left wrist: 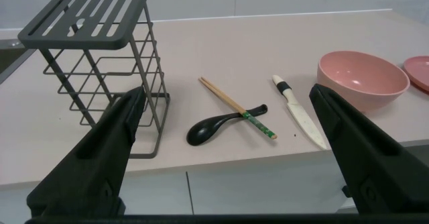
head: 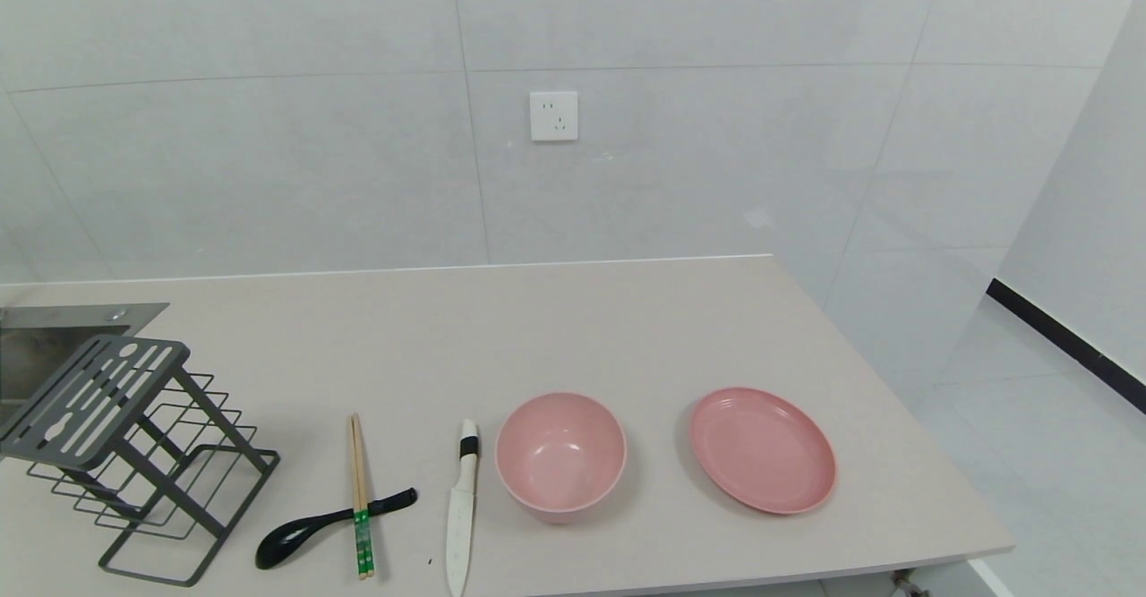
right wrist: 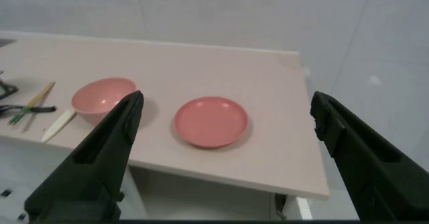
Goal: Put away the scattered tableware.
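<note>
Beige counter (head: pixel 537 328), pink bowl (head: pixel 560 456), tiled wall (head: pixel 269 132) (socket (head: pixel 553 115))

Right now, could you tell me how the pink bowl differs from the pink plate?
The pink bowl is deep with tall walls; the pink plate is shallow and flat. The plate spans wider than the bowl. The bowl sits beside the white knife; the plate lies apart on the right. Both are pink, upright and empty.
</note>
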Tool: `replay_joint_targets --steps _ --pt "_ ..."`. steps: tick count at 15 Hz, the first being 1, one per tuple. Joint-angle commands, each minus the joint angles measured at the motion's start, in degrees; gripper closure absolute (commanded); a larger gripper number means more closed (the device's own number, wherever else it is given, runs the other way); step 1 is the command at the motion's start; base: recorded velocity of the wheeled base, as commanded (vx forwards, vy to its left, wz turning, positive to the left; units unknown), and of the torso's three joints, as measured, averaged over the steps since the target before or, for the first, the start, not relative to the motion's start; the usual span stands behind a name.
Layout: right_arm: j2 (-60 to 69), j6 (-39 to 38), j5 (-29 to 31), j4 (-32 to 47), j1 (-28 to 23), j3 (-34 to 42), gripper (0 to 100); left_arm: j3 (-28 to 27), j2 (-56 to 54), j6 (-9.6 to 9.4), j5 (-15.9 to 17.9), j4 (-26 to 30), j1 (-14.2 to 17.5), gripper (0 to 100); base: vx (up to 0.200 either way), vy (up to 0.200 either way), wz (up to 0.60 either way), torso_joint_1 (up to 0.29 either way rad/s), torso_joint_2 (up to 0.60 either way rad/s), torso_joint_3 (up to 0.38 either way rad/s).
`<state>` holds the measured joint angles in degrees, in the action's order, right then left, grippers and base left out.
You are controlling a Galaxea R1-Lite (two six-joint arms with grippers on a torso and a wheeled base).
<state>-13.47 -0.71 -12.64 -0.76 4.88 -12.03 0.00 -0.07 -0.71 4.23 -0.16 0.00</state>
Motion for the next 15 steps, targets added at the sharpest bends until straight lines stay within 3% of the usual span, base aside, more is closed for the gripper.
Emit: replay_joint_targets --steps 1,3,5,8,10,13,15 --pt "-15.4 0.3 -0.5 -0.7 3.5 -4.5 0 0.0 0.1 0.00 0.0 0.0 0.0 0 0.000 0.000 0.00 0.000 0.00 0.000" --pt "-30.4 1.7 -1.6 -8.1 3.7 -8.6 0 0.0 0.1 0.00 -0.1 0.0 0.0 0 0.000 0.000 0.00 0.000 0.00 0.000" --pt "-37.2 3.8 -1.7 -12.3 3.6 -7.9 0 0.0 0.1 0.00 -0.2 0.0 0.0 0 0.000 0.000 0.00 0.000 0.00 0.000" --pt "-44.4 6.2 -1.9 -13.9 3.9 -13.3 0 0.0 0.1 0.09 -0.2 0.1 0.0 0 0.000 0.000 0.00 0.000 0.00 0.000" --pt "-48.4 6.2 -6.1 -13.7 4.3 -17.6 0 0.0 0.1 0.09 -0.3 0.1 0.0 0 0.000 0.000 0.00 0.000 0.00 0.000" --pt "-56.0 7.3 -7.1 -13.7 4.1 -16.7 0 0.0 0.1 0.09 -0.3 0.0 0.0 0 0.000 0.000 0.00 0.000 0.00 0.000" --pt "-58.5 10.3 -3.7 -14.0 2.5 -15.3 0 0.0 0.1 0.09 -0.3 0.1 0.0 0 0.000 0.000 0.00 0.000 0.00 0.000"
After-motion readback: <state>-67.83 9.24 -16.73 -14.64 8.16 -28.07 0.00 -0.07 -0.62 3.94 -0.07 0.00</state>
